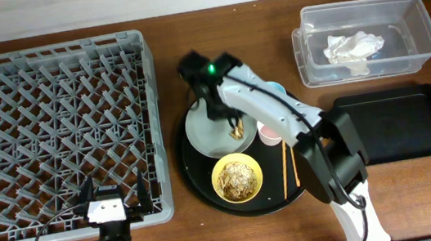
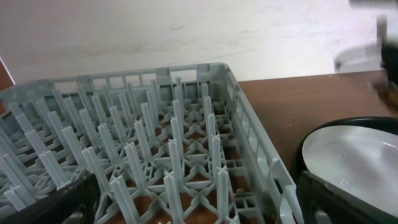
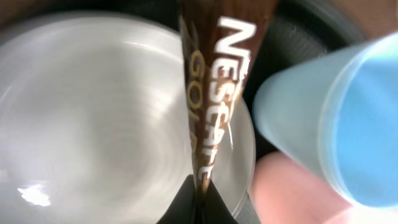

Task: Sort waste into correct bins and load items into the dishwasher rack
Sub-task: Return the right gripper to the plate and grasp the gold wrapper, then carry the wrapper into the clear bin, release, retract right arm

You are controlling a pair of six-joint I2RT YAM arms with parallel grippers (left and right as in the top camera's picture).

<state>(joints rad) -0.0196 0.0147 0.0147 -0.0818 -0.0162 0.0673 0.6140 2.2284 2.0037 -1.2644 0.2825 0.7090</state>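
A brown sachet (image 3: 211,93) is over the plate (image 3: 93,124), pinched at one end by the right gripper (image 3: 200,196). The blue cup (image 3: 336,118) and pink cup (image 3: 286,186) stand just right of the plate on the round tray (image 1: 198,180), and the bowl (image 1: 238,178) lies nearer. The napkin (image 1: 352,46) lies in the far-right tub (image 1: 427,29). The left gripper (image 1: 113,195), spread wide, hovers at the rack's (image 1: 53,140) near edge.

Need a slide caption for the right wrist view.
Right gripper pinches a brown Nescafe sachet over the grey plate, blue cup alongside.
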